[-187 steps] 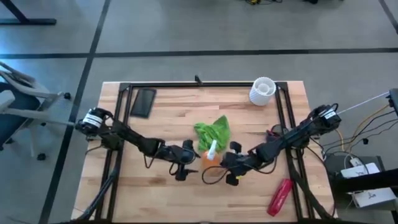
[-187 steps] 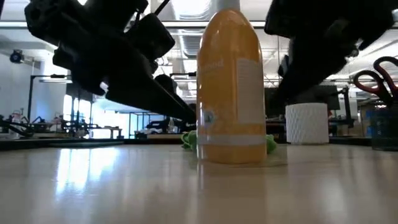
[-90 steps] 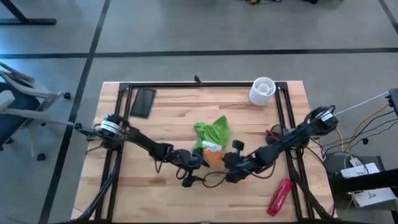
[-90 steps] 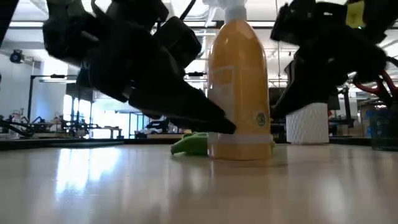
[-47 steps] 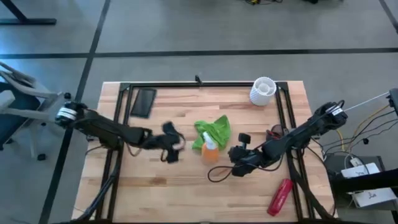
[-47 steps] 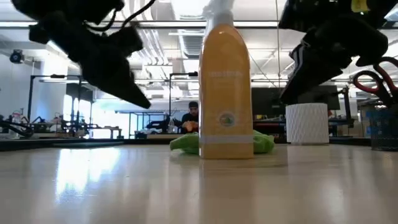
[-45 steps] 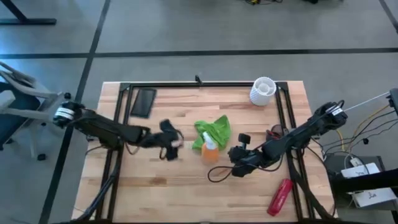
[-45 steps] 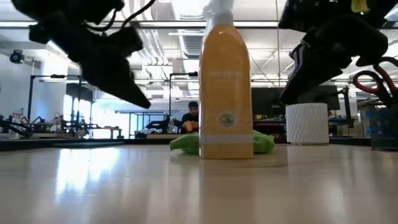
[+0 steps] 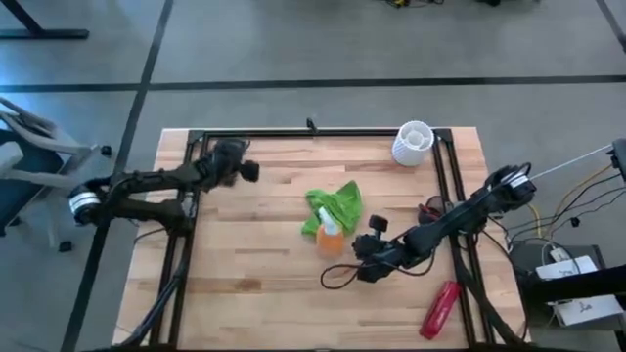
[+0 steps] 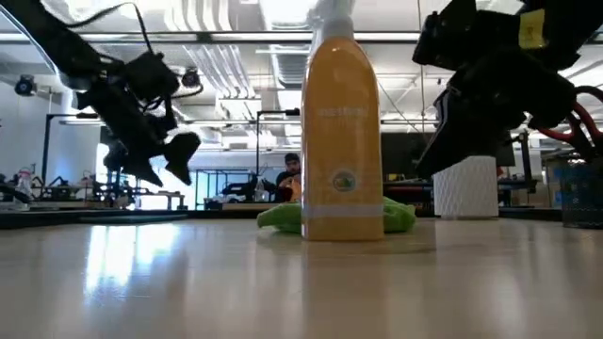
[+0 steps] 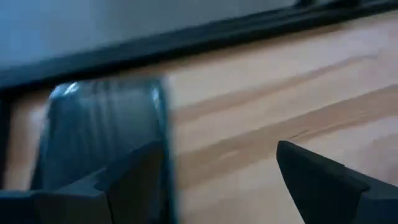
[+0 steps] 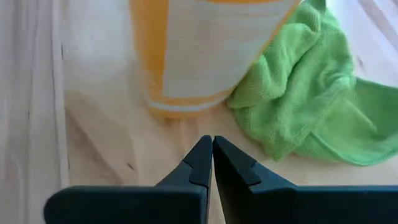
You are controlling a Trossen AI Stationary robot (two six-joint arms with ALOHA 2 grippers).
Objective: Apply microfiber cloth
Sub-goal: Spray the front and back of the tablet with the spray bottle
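One microfiber cloth (image 9: 335,207) — crumpled behind the orange spray bottle (image 9: 330,235).
Right gripper (image 9: 367,256) beside bottle, fingers pressed together; left gripper (image 9: 243,168) spread above the dark device (image 11: 99,134).

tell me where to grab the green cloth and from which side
Grip the raised, bunched fold of the microfiber cloth on its far half, coming straight down from above. It lies crumpled on the table, and the orange spray bottle stands against its near edge, probably blocking a low approach from there. The right gripper, shut just to the right of the bottle, is nearest; the left gripper is over the dark device.
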